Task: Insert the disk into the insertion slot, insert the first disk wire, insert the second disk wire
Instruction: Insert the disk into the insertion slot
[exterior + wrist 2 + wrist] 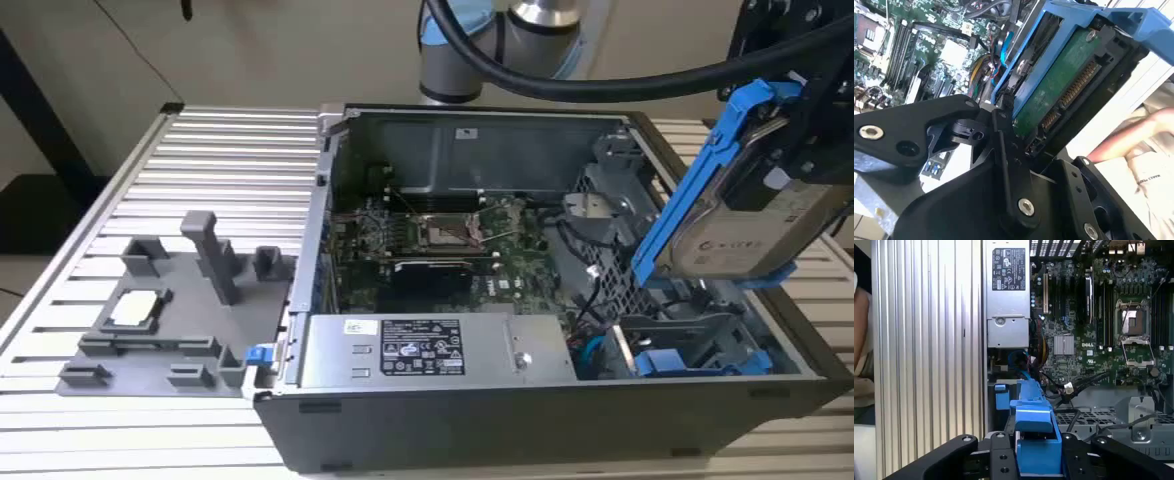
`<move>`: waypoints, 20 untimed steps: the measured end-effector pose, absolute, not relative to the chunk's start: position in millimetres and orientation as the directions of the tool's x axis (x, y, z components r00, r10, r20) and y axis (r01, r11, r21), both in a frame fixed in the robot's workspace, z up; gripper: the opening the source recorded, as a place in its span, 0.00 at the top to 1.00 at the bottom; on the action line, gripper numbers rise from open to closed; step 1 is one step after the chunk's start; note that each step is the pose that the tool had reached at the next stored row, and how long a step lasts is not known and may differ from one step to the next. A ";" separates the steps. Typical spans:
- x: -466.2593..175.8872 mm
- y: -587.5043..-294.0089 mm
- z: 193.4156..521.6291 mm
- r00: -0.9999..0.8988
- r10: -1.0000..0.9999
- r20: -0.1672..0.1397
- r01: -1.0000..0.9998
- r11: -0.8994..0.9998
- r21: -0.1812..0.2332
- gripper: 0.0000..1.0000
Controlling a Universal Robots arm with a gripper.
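Now | disk (741, 235): silver-grey, white label, blue carrier, tilted | fingers (1000, 460) clamped on it

I've got the disk (727, 225) with its top end tucked behind the gripper (798, 150), itself cut off by the exterior view's right edge; the insertion slot (614, 265) sits partly hidden behind the disk; a blurred hand (1134, 137) is cut by the second wrist view's edge

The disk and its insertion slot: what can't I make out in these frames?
Exterior view: the gripper hides the upper part of the disk.
First wrist view: the disk hides part of the insertion slot.
Second wrist view: a person's arm is blurred and cut by the edge.
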State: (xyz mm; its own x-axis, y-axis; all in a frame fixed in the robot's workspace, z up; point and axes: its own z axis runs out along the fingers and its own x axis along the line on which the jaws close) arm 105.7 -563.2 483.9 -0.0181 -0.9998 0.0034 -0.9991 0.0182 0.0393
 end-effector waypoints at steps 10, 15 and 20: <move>105.7 -563.2 483.9 -0.018 -1.000 0.003 -0.999 0.018 0.039 0.67; 105.7 -563.2 482.1 -0.018 -1.000 0.003 -0.999 0.018 0.039 0.67; 107.6 -565.0 476.6 -0.018 -1.000 0.003 -0.999 0.018 0.039 0.67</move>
State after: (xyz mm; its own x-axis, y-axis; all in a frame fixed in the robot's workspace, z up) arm 107.6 -565.0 476.6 -0.0181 -0.9998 0.0033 -0.9991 0.0182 0.0393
